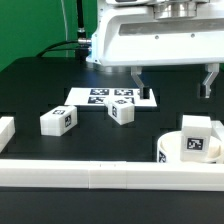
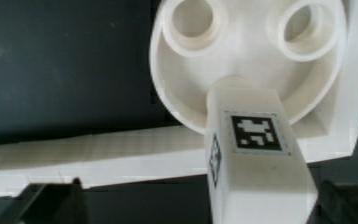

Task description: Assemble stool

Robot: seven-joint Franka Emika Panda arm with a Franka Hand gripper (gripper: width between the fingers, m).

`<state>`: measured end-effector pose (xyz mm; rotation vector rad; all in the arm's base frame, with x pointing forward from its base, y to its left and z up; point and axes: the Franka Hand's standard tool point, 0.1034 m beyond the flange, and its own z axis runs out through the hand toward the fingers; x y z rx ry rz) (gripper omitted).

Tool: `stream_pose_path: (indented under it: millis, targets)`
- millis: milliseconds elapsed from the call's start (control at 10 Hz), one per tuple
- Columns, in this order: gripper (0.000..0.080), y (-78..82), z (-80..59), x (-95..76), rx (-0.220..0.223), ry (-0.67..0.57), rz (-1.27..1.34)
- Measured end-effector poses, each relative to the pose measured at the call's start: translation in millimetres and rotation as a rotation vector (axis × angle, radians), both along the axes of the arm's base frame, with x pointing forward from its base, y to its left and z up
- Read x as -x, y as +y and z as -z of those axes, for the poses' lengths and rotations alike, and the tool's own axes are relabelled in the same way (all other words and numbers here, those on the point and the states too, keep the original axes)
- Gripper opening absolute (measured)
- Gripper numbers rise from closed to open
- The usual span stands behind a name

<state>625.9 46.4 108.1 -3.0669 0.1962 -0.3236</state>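
Exterior view, left to right. A short left rail (image 1: 5, 128) sits at the left edge of the frame on the black table (image 1: 40, 85). The first leg (image 1: 58, 120) rests left of centre, apart from everything else. The marker board (image 1: 112, 97) lies at centre. The second leg (image 1: 123, 110) sits at the board's near edge; whether it overlaps the board cannot be determined. The gripper (image 1: 172, 80) hangs at upper right, clear of the table. Its fingers (image 1: 137, 75) are spread wide with nothing between them. Below it, at lower right, the seat (image 1: 170, 150) lies just behind the front rail (image 1: 100, 176), which spans the bottom of the frame. The third leg (image 1: 196, 126) stands upright on the seat.

Wrist view. The seat (image 2: 247, 70) shows two round holes in its face. The third leg (image 2: 256, 165), tag facing the camera, covers part of the disc. The front rail (image 2: 87, 155) runs beside them.
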Motion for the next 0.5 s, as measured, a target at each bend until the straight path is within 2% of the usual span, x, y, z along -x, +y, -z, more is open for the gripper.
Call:
stream_pose_path:
  millis: [300,500]
  targets:
    - [0.0648,0.5,1.6,1.3,0.0,0.002,-0.001]
    - [0.0648,4.9,11.4,23.9,0.013,0.028,-0.053]
